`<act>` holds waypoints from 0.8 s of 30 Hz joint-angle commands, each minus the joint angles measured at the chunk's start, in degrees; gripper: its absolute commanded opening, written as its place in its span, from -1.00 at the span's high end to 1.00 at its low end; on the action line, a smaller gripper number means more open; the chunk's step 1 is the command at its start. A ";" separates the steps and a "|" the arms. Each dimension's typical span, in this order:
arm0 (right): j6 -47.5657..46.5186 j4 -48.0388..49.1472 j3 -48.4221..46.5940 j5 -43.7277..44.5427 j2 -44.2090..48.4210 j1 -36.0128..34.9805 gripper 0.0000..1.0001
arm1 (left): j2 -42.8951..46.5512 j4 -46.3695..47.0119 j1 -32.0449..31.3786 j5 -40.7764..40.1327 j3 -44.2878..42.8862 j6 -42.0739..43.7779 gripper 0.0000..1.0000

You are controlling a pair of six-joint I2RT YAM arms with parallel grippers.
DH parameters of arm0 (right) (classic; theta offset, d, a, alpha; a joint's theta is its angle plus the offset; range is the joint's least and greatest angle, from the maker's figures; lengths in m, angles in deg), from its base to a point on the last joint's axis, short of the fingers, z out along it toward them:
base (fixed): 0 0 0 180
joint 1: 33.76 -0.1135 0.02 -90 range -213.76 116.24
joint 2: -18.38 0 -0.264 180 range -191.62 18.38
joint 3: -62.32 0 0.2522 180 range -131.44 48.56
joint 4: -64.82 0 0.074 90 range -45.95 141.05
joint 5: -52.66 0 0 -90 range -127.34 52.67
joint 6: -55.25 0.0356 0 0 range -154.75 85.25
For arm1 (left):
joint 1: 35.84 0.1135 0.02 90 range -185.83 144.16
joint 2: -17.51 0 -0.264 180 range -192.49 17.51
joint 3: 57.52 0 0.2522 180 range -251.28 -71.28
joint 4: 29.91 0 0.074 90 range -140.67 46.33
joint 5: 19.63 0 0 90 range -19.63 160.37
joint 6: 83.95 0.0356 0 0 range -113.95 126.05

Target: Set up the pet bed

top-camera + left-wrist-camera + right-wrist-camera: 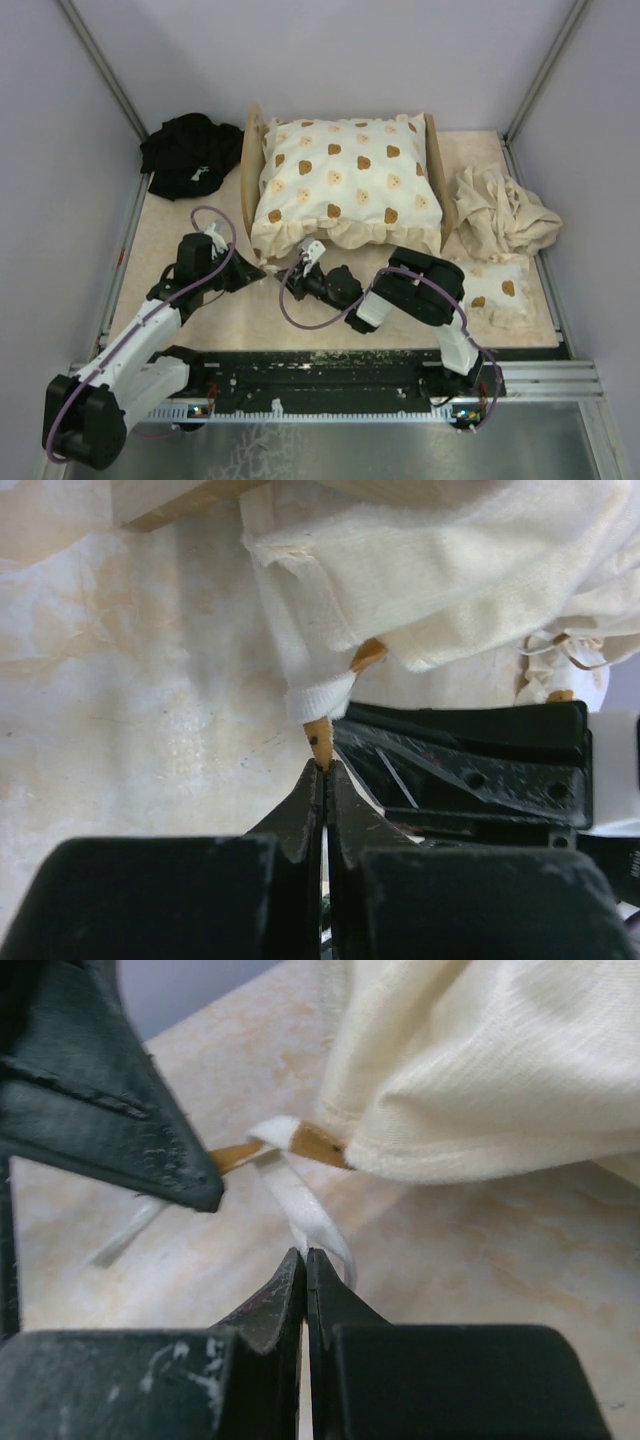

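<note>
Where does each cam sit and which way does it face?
Top: above and behind, looking down on the table; left arm and right arm meet at the cushion.
Left wrist: on its arm, facing the cushion's corner; left gripper shut on a tan tie.
Right wrist: faces that corner too; right gripper shut on a white tie.
Shared: both wrist views show the corner and tan tie.

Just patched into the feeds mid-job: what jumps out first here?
A large cream cushion with brown prints fills the wooden pet bed, far middle in the top view. At its near frilled edge both grippers meet, shut: the left gripper pinches a tan strap tip, the right gripper a white ribbon. A black cloth heap lies at the far left, a crumpled beige cloth at the right.
</note>
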 commanded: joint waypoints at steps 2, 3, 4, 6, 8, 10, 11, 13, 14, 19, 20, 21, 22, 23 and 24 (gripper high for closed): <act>5.81 16.60 4.04 -9.73 0.84 0.40 1.00 | -1.58 -1.12 0.37 -4.90 0.34 3.52 1.00; 5.92 16.49 4.64 -10.95 1.62 0.63 1.00 | -1.82 -1.38 0.36 -5.44 0.17 3.89 1.00; 6.21 16.13 5.07 -12.11 2.37 1.02 1.00 | -2.09 -1.53 0.36 -5.79 -0.03 4.00 1.00; 7.36 15.92 5.59 -13.91 3.31 1.75 1.00 | -2.36 -1.40 0.38 -6.27 -0.05 3.95 1.00; 9.85 18.01 6.39 -14.19 2.97 2.18 1.00 | -2.69 -1.07 0.36 -6.52 0.12 3.94 1.00; 13.54 21.96 6.61 -15.65 1.83 2.94 1.00 | -3.02 -1.12 0.36 -7.00 0.19 3.95 1.00; 16.02 23.24 6.14 -17.10 1.28 3.39 1.00 | -3.09 -1.20 0.36 -7.25 0.13 4.09 1.00; 19.54 21.31 4.62 -20.00 0.55 4.56 1.00 | -3.15 -1.30 0.36 -7.34 0.04 4.08 1.00; 19.94 20.36 4.26 -20.89 0.54 4.86 1.00 | -3.12 -1.30 0.36 -7.38 -0.07 4.11 1.00; 21.44 20.89 3.91 -15.78 0.25 5.96 1.00 | -2.55 -1.70 0.36 -7.37 0.24 3.84 1.00; 21.05 19.23 3.04 -14.21 0.12 5.97 1.00 | -2.57 -1.62 0.36 -7.01 0.48 3.56 1.00; 20.55 16.62 1.80 -13.15 -0.03 5.97 1.00 | -2.53 -1.44 0.36 -6.54 0.67 3.25 1.00; 20.02 14.42 0.52 -12.04 -0.50 5.96 1.00 | -2.61 -1.21 0.38 -5.69 0.84 2.95 1.00; 19.36 12.88 -0.60 -11.41 -1.08 5.96 1.00 | -2.65 -0.81 0.36 -4.90 1.06 2.56 1.00; 18.37 12.51 -1.50 -10.73 -2.01 5.93 1.00 | -2.63 -0.47 0.36 -4.20 1.32 2.27 1.00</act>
